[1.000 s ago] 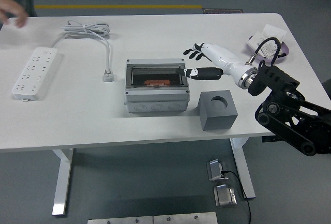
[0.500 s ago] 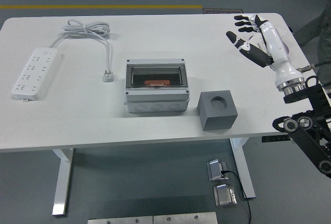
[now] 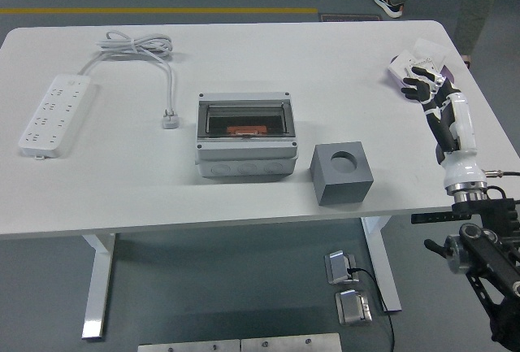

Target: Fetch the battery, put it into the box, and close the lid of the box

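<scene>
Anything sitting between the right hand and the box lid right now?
Nothing blocks it. The right hand is at the table's far right edge; the grey block sits nearer the front, beside the box, off the direct line.

Box: grey matt plastic, lid smoked translucent and glossy. Block: dull grey, smooth. Table: white, smooth, matt. Power strip: white plastic. Right hand: black fingers, glossy white forearm shell.

1. The grey box is sitting upright at the middle of the white table, its front face with round knockouts facing the near edge.
2. Its dark, see-through lid is lying shut over the top.
3. The orange battery is resting inside, showing through the lid.
</scene>
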`<action>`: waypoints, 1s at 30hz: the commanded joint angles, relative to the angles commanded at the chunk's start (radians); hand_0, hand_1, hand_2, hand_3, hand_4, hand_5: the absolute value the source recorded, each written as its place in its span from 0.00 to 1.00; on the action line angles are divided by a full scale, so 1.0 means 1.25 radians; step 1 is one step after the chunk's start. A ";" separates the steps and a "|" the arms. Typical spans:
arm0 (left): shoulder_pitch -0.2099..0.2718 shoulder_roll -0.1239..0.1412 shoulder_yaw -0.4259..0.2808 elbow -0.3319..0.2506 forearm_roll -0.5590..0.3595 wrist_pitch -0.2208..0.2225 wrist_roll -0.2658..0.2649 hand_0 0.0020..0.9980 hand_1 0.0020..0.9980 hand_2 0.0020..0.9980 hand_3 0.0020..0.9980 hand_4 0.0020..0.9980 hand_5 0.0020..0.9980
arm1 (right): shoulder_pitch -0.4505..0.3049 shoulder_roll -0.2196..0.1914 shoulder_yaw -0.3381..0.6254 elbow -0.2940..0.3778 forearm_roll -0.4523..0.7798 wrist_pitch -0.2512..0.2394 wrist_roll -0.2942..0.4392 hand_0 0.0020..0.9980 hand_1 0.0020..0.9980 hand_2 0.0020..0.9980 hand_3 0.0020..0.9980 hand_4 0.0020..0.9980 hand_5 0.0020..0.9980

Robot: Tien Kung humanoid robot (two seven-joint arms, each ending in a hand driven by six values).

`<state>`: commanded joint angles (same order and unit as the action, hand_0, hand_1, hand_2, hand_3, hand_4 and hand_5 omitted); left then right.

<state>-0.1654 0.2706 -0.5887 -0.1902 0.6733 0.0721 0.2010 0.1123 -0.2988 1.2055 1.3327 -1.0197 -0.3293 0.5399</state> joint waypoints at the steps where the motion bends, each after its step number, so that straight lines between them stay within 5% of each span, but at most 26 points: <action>1: 0.000 0.000 0.000 0.000 0.000 0.000 0.000 0.64 0.69 0.57 0.57 0.52 0.00 | 0.001 -0.001 -0.003 0.000 0.017 0.001 0.003 0.69 0.64 0.68 0.74 0.95 0.74; 9: 0.004 0.003 -0.003 0.001 -0.002 0.001 0.000 0.64 0.69 0.57 0.57 0.52 0.00 | 0.001 -0.002 -0.005 0.001 0.107 0.003 0.011 0.69 0.64 0.67 0.72 0.95 0.75; 30: -0.008 0.003 0.023 0.003 -0.044 0.004 -0.013 0.64 0.69 0.57 0.56 0.52 0.00 | -0.006 -0.010 0.016 0.023 0.093 0.004 0.004 0.69 0.64 0.66 0.71 0.96 0.74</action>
<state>-0.1751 0.2743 -0.5603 -0.1861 0.6181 0.0772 0.1849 0.1046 -0.3119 1.2259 1.3618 -0.9031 -0.3237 0.5448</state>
